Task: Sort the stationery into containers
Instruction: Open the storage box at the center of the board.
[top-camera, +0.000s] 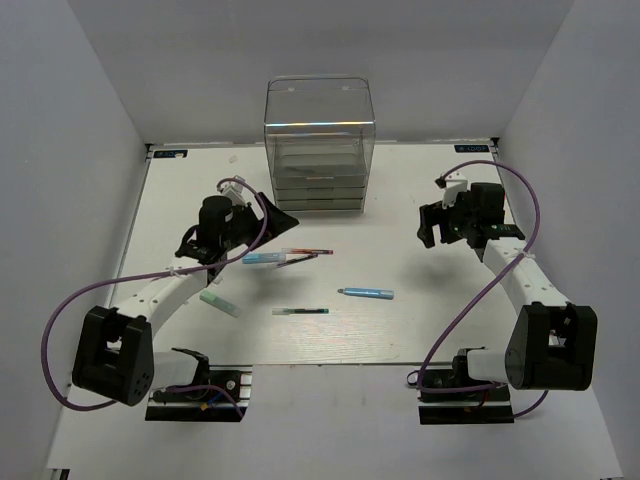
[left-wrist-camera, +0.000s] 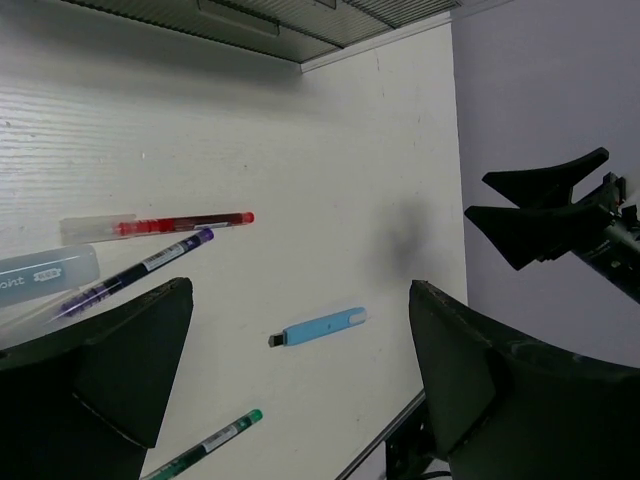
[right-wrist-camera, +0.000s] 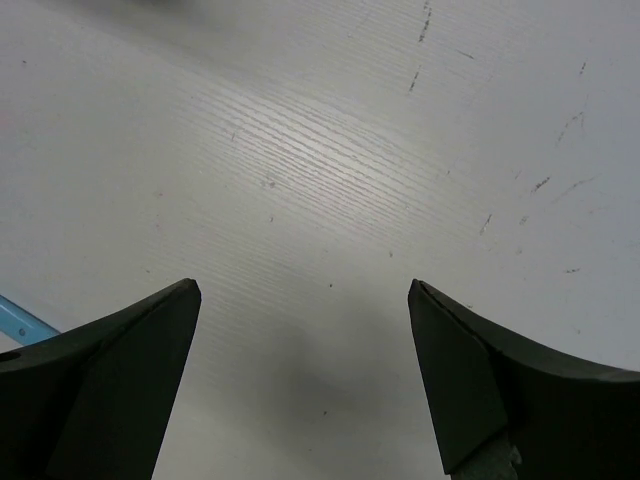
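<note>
Nearest my bases, on the white wood-grain tabletop (top-camera: 420, 330), a thin green-capped pen (top-camera: 300, 311) lies in the middle. A pale green stick (top-camera: 221, 302) lies just beside my left forearm, and a light blue marker (top-camera: 366, 293) lies to the right. A little farther on, a short light blue stick (top-camera: 264, 258), a purple pen (top-camera: 302, 260) and a red pen (top-camera: 308, 250) lie close together. My left tool (top-camera: 278, 215) hangs above that cluster, jaws spread wide and gripping nothing. It sits between the pens and the box. My right tool (top-camera: 432, 225) hangs over bare tabletop, well apart from the pens, jaws also wide and holding nothing. At the far edge stands the tall clear plastic box of stacked shallow drawers (top-camera: 320, 150). I cannot tell what its drawers hold.
</note>
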